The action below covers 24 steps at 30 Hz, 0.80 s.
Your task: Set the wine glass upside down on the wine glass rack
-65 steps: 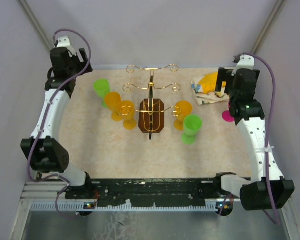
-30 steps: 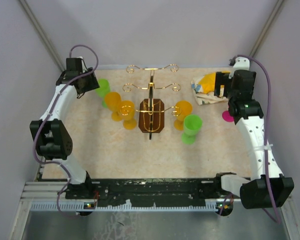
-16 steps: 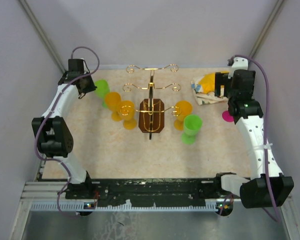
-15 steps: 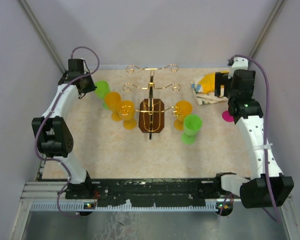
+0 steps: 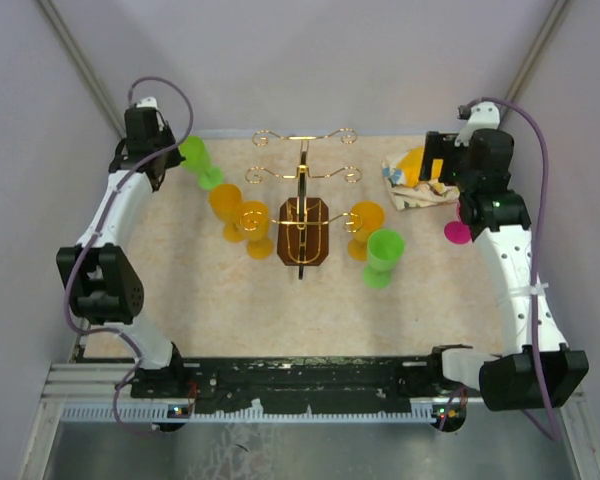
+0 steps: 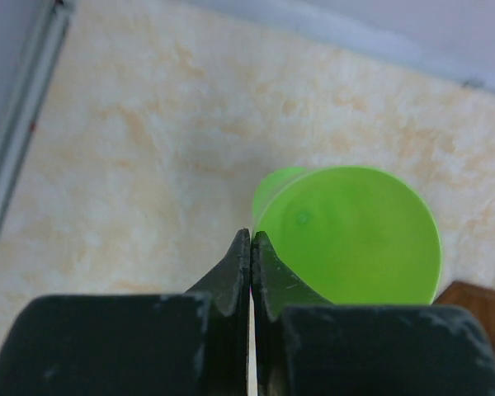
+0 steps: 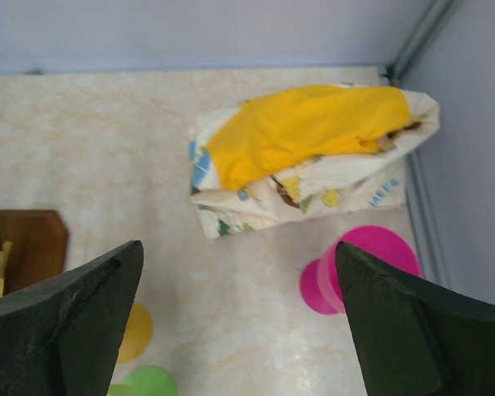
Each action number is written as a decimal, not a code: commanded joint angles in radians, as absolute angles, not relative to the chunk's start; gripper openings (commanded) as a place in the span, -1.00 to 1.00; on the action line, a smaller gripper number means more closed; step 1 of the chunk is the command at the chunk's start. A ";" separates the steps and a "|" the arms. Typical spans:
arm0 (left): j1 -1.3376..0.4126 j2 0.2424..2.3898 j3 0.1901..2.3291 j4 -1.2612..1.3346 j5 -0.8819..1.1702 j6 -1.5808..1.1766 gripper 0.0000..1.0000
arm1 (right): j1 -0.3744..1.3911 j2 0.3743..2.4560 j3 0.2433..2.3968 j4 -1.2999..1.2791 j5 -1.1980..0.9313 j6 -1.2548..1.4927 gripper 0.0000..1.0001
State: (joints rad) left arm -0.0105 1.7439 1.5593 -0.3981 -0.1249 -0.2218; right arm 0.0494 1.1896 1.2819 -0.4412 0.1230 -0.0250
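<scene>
Near half of table open. Rack flanked: two orange glasses left; orange glass, green glass right.

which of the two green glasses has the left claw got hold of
The far-left green glass, by the back corner: the left claw is shut on its rim. The other green glass stands untouched right of the rack.
</scene>
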 commanded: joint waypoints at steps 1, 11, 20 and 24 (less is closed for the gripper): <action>-0.010 1.574 1.534 -0.122 -0.172 -0.137 -1.00 | 0.049 1.184 1.368 -0.411 -0.085 0.147 0.98; -0.218 1.372 1.302 0.496 -0.200 0.144 -1.00 | 0.235 1.300 1.531 -0.390 -0.216 0.395 0.98; -0.452 1.302 1.142 0.908 -0.252 0.347 -1.00 | 0.306 1.364 1.575 -0.081 -0.396 0.659 0.98; -0.565 1.285 1.074 1.056 -0.301 0.496 -1.00 | 0.316 1.406 1.590 0.006 -0.489 0.793 0.98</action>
